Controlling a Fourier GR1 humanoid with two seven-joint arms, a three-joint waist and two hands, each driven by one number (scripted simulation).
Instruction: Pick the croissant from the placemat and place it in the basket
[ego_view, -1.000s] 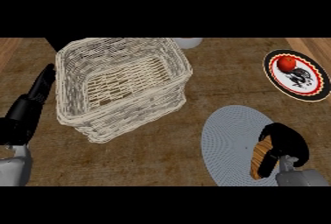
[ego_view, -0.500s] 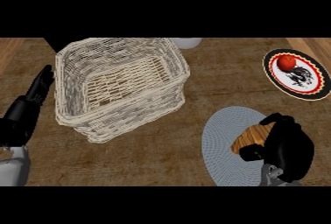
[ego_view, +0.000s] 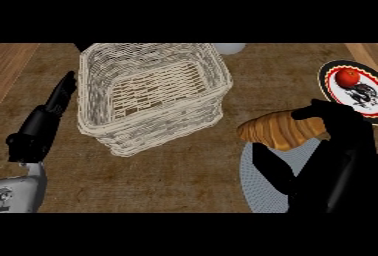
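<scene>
A golden-brown croissant (ego_view: 284, 131) is held above the grey round placemat (ego_view: 260, 187) at the lower right. My right hand (ego_view: 341, 150) is curled round it, with the fingers over its right end, and the hand hides much of the placemat. The croissant's left tip points toward the pale wicker basket (ego_view: 151, 95), which stands at the upper left with nothing visible inside. My left hand (ego_view: 46, 122) rests open at the left edge beside the basket, fingers pointing up.
A black-rimmed plate (ego_view: 356, 89) with a red apple (ego_view: 347, 76) sits at the far right. A pale round object (ego_view: 230, 48) shows just behind the basket. The counter top is brown wood grain.
My right hand closed on the croissant and lifted it up and left off the placemat, toward the basket. The left hand shifted only slightly.
</scene>
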